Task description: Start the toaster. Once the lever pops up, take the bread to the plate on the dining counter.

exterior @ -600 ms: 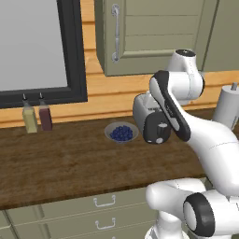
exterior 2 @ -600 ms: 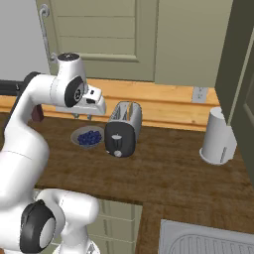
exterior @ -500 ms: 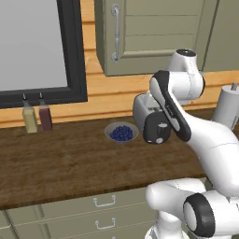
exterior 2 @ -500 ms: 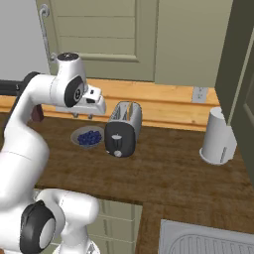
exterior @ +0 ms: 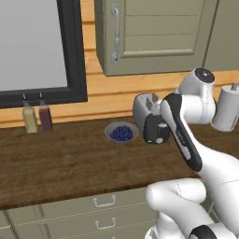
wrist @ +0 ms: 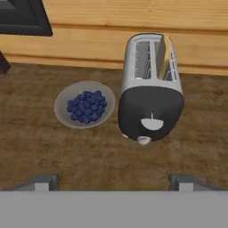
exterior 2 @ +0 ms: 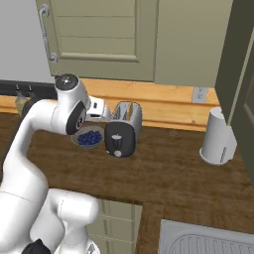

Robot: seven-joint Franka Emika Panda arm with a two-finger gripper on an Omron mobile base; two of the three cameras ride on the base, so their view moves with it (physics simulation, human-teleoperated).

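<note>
At the centre of the hand view stands the small rounded silver-grey toaster [wrist: 151,95] on the dark wood-grain worktop [wrist: 53,151], its black end face toward the camera with the pale lever tab [wrist: 152,124] just above the round white knob [wrist: 144,140]. A tan slice of bread [wrist: 163,55] stands in the right-hand slot. Just left of the toaster sits a small grey bowl of blue berries [wrist: 84,105]. The claw [wrist: 113,180] hangs above with jaws spread wide, holding nothing.
</note>
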